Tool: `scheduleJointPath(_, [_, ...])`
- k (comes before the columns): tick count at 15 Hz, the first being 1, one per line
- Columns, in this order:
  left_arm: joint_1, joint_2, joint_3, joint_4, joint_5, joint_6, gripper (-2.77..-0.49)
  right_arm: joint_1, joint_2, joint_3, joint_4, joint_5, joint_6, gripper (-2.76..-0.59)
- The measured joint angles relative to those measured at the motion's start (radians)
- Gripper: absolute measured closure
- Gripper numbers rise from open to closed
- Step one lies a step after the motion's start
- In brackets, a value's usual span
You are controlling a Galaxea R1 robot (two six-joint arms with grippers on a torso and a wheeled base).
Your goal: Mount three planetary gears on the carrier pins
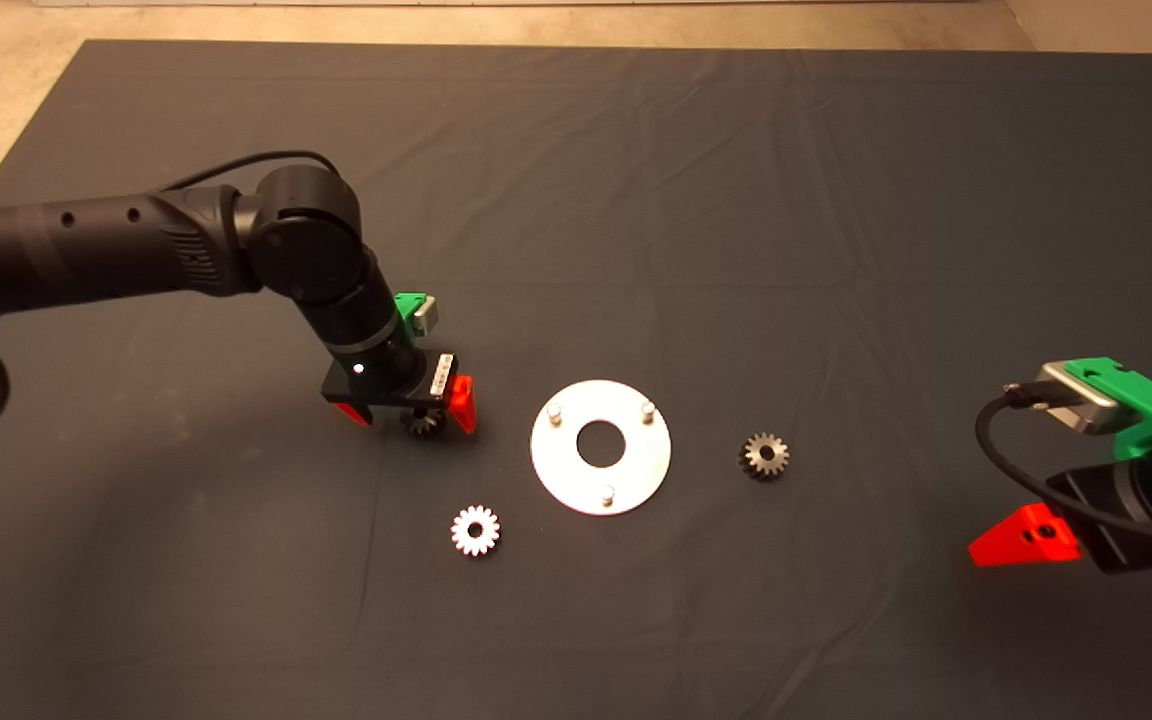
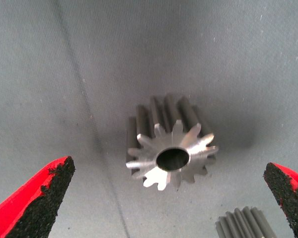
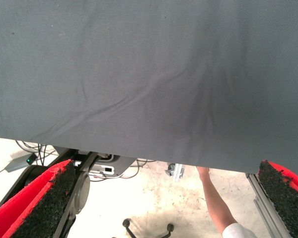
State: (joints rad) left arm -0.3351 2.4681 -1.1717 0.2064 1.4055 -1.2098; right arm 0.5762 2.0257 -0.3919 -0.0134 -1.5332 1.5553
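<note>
Three planetary gears lie flat on the mat. One gear [image 1: 423, 421] [image 2: 171, 148] sits between the spread fingers of my left gripper [image 1: 408, 410] [image 2: 168, 167], which is open and stands over it without touching it. A brighter gear [image 1: 475, 530] [image 2: 243, 224] lies nearer the front. A third gear [image 1: 763, 455] rests right of the round shiny disc [image 1: 561, 460]. The disc's three carrier pins [image 1: 554, 411] [image 1: 647, 410] [image 1: 608, 493] stand bare in a triangle. My right gripper [image 1: 1026, 538] [image 3: 166, 168] waits open at the lower right edge.
The dark mat [image 1: 736, 200] has creases across it. In the right wrist view the mat's edge gives way to the floor, with cables, a stand base [image 3: 79, 188] and a person's arm [image 3: 216, 203].
</note>
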Motion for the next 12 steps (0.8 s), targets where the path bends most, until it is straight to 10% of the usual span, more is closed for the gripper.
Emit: scheduleJointPath(12, [0.000,0.015,-0.019,0.000,0.001,0.021,-2.53,0.000,0.003,0.000,0.000,0.000,-0.002,-2.75])
